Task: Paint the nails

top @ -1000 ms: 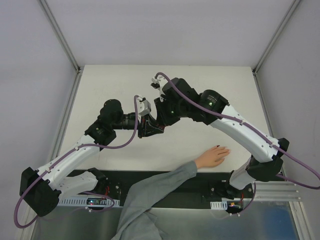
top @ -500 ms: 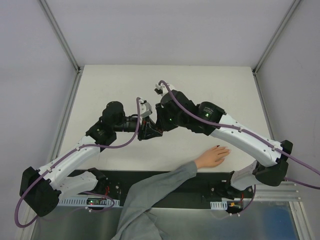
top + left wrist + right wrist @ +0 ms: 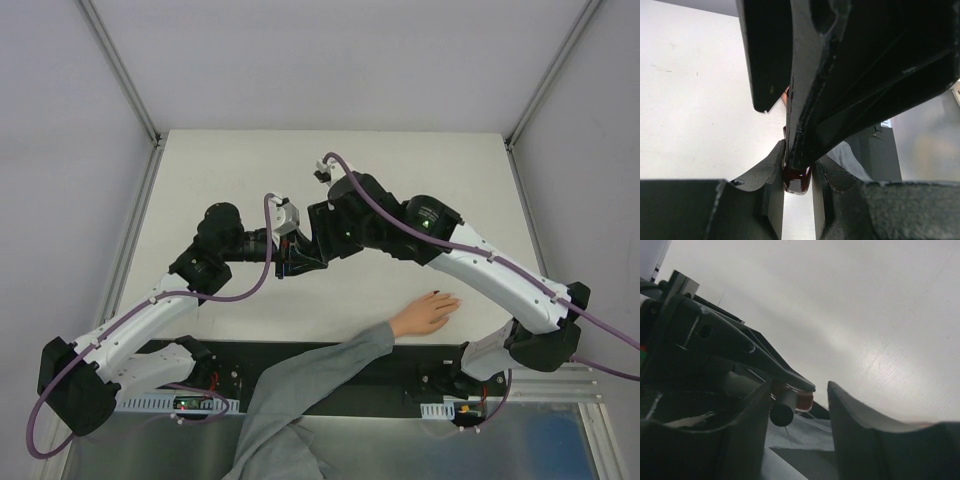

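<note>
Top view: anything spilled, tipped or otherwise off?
Nothing stands out. No spill shows on the table. The left end effector clamps the small dark red bottle mid-table, the right end effector open beside it; the hand lies flat near the edge, apart from both.

White arms (image 3: 150, 318), black joints (image 3: 216, 232), purple cables (image 3: 267, 235)

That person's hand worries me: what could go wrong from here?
The small dark red bottle is pinched in the left gripper with the right gripper crowding it; a bump could tip or spill it. The bare hand lies close to the right arm, so a swing might strike it.
</note>
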### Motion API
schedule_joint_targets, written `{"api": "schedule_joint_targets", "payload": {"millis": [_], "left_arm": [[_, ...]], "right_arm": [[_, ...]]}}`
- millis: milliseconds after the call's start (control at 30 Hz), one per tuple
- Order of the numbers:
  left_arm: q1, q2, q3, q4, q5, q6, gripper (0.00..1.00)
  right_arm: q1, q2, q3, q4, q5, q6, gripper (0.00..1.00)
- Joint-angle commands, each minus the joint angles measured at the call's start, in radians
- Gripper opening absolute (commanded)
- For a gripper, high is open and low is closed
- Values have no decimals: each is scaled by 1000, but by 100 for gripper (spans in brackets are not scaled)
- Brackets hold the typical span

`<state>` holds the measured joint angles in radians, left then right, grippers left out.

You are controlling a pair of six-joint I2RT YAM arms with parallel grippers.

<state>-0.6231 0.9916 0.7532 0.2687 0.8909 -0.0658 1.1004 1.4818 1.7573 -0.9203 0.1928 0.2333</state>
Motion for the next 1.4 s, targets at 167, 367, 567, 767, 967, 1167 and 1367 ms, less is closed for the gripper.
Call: {"api": "schedule_joint_targets", "payload": {"millis": [167, 367, 567, 767, 967, 1167, 1367], "left_arm": [[-9, 2, 44, 63, 91, -9, 0], [-9, 87, 112, 64, 402, -106, 0], [-10, 70, 95, 75, 418, -111, 0], [-15, 79, 98, 76, 421, -115, 0], [-15, 73, 98, 81, 421, -118, 0], [-15, 68, 95, 83, 419, -117, 0], [-15, 58, 90, 83, 396, -109, 0]], "right_arm": [[-20, -106, 90, -98, -128, -191, 71], [-100, -132, 85, -138, -530, -489, 73], [-117, -43, 200, -206, -575, -640, 59], [-132, -5, 228, -210, -682, -669, 52], [-134, 20, 226, -210, -704, -670, 45], [-134, 29, 215, -209, -736, -669, 34], [-135, 47, 185, -212, -756, -655, 4]]}}
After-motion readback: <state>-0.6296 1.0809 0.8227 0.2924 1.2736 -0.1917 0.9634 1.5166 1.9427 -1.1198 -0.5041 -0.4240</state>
